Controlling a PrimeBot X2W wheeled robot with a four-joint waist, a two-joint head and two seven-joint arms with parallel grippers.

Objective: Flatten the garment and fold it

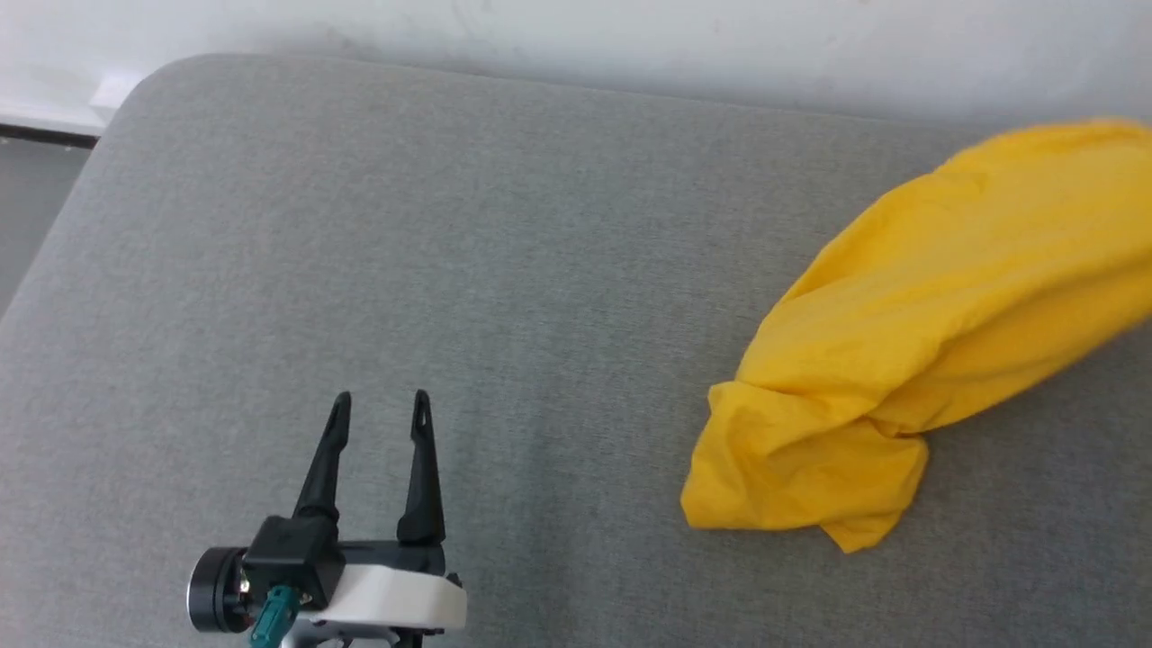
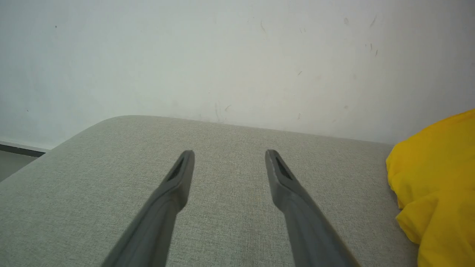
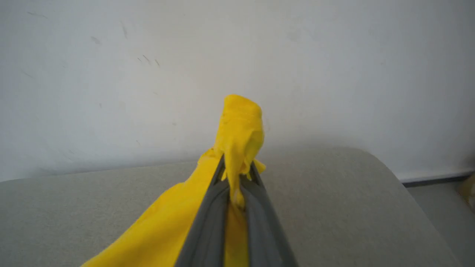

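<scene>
One wrist cam: right pincer (image 3: 237,171) clamps garment (image 3: 240,124); head: left pincer (image 1: 381,401) agape.

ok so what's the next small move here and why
Probably swing the garment down onto the grey cushion with the right gripper and let go: the right gripper is shut on one bunch only, and spreading it flat needs it laid down first.
</scene>
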